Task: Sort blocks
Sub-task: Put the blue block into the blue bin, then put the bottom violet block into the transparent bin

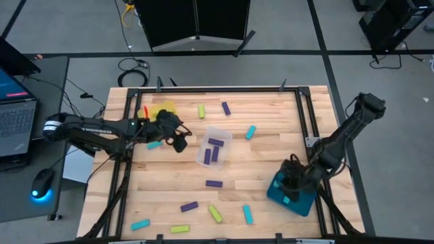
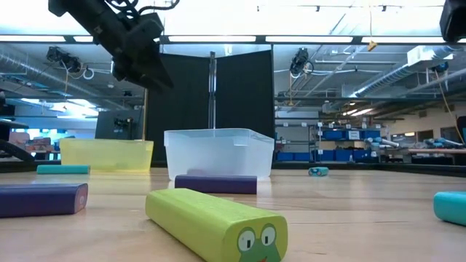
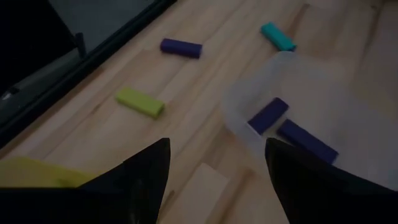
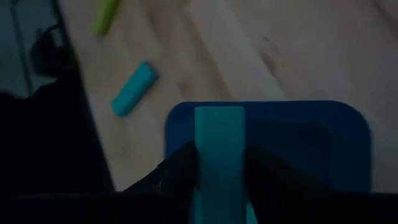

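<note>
**Cyan block between R fingers over teal tray; L claw apart, empty**

Cyan block (image 4: 219,155) sits between the R gripper (image 4: 219,186) fingers, long axis running straight out along the fingers, above the teal tray (image 4: 348,143). Fingers are against both sides of the block; whether they're clamping or letting go, can't tell. In the high view the R gripper (image 1: 293,177) is over the teal tray (image 1: 274,194) at the table's front-right.

Three purple blocks (image 3: 268,116) lie in the clear tray (image 1: 214,145) mid-table, two roughly parallel, long axes along the tray's length, one crosswise behind them. Other blocks lie scattered flat on the wood: green (image 1: 201,110) and purple (image 1: 226,108) near the back edge, cyan (image 1: 250,131) beside the clear tray, and more purple, green and cyan along the front.

L gripper (image 1: 179,137) hangs above the table between the yellow tray (image 1: 163,108) and the clear tray, fingers apart, nothing in them. L arm reaches in from the left, raised and sloping down to the gripper. R arm is bent, folding down to the tray.

Table (image 1: 271,163) is pale wood planks with a black frame. Low view: workshop w/ strip lights, dark screen behind.
</note>
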`<state>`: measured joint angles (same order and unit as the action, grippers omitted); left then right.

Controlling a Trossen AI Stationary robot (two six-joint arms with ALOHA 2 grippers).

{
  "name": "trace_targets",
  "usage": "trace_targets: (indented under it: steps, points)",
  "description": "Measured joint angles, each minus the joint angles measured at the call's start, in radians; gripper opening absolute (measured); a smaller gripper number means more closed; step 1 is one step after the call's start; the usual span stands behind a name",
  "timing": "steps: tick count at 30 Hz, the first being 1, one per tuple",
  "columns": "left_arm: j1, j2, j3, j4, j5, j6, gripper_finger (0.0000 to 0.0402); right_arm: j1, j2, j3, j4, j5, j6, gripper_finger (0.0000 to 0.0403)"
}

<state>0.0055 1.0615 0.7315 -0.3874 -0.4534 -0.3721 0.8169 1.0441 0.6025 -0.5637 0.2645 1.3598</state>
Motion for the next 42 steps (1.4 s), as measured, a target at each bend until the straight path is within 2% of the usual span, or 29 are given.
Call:
trace_targets:
  steps: [6,11,17,22,30,37,42]
  points:
    - [-0.089,0.000,-0.001,0.024,0.023,0.033,0.0269,0.026,0.018,0.000,-0.045,0.019,0.061,0.0189]
    - [-0.180,0.000,-0.001,0.215,0.025,0.120,0.0269,0.026,0.018,0.001,-0.066,0.035,0.061,0.0228]
    - [-0.282,0.000,-0.001,0.460,0.100,0.241,0.0269,0.026,0.016,0.001,-0.034,0.138,-0.004,0.0252]
    - [-0.382,0.001,-0.001,0.459,0.146,0.315,0.0269,0.026,0.015,0.001,0.055,0.271,-0.106,0.0255]
    - [-0.535,0.066,-0.001,0.352,0.158,0.246,0.0269,-0.026,0.015,0.002,0.360,0.479,-0.434,0.0252]
    - [-0.623,0.191,-0.001,0.343,0.156,0.114,0.0268,-0.149,0.017,0.002,0.731,0.504,-0.846,0.0259]
    - [-0.655,0.318,-0.001,0.344,0.156,-0.004,0.0268,-0.239,0.017,0.002,0.927,0.497,-1.106,0.0258]
